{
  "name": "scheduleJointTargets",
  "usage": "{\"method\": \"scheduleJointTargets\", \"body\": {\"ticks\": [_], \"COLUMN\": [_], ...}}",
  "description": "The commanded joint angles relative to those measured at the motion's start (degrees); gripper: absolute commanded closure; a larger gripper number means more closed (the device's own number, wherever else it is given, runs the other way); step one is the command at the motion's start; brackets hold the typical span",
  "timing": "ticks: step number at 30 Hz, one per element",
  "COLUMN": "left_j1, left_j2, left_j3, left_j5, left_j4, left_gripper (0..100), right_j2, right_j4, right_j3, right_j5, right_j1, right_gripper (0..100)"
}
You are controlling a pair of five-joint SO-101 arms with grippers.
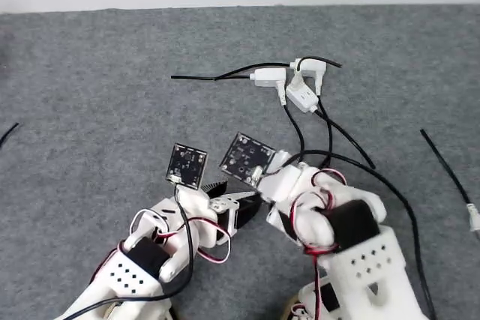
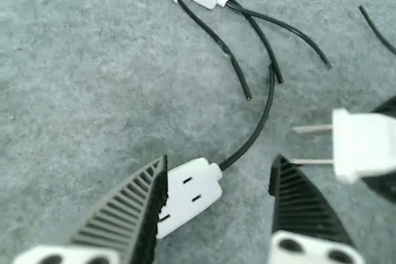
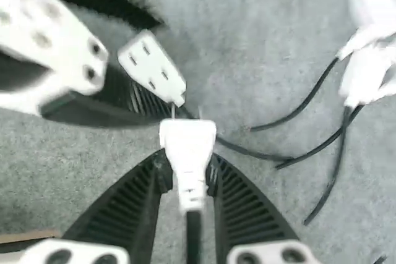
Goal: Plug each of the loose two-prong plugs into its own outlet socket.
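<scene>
plug (image 3: 187, 146): one in hand, white, two bare prongs (image 2: 312, 130). pinched at its body by the right gripper (image 3: 187, 162); its cord runs back between the fingers.
socket (image 2: 185, 193): one close by, white, lying on the mat (image 1: 90, 73), slots facing up. a black cord (image 2: 260, 122) leaves its far end.
plug vs socket: near but apart. prongs aimed toward the socket's cord end, in no slot.
left gripper (image 2: 219, 164): spread wide, straddling the socket. one finger (image 2: 139, 208) is just beside it, cannot tell if touching; the other stands off it.
right gripper: pressed on the plug from both sides, low over the mat, facing the left gripper.
cluster (image 1: 304, 97): three white pieces far across the mat, well apart from both grippers. plug or socket, cannot tell.
stray end (image 1: 474, 219): one, small, white, on its own cord at the right side of the mat.
cut ends (image 2: 247, 97): three, black, lying between cluster and socket.
arms: two, side by side from the near edge, wrists angled inward so the grippers meet mid-mat. one square board (image 1: 187, 164) on each wrist.
</scene>
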Motion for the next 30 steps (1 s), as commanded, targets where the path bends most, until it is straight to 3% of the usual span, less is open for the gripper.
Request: {"method": "scheduleJointTargets", "body": {"ticks": [1,9,13,22,30], "left_j1": [-0.09,-0.44,-0.44,-0.53,-0.53], "left_j2": [-0.53,-0.53,-0.53,-0.53,-0.53], "left_j3": [-0.22,-0.13,-0.13,-0.13,-0.13], "left_j5": [0.09,0.09,0.09,-0.09,-0.09], "left_j4": [-1.49,-1.49,-1.32,-1.49,-1.49], "left_gripper": [75,75,75,75,75], "right_j2": [-1.71,-2.33,-2.24,-1.8,-1.54], "right_j4": [0.66,0.22,0.66,0.48,0.66], "right_j3": [-2.64,-0.97,-0.62,4.31,2.9], "right_j5": [-0.62,-0.53,0.79,19.25,31.3], "right_j1": [-0.4,0.04,4.44,23.87,30.2], "right_gripper": [99.0,99.0,99.0,99.0,99.0]}}
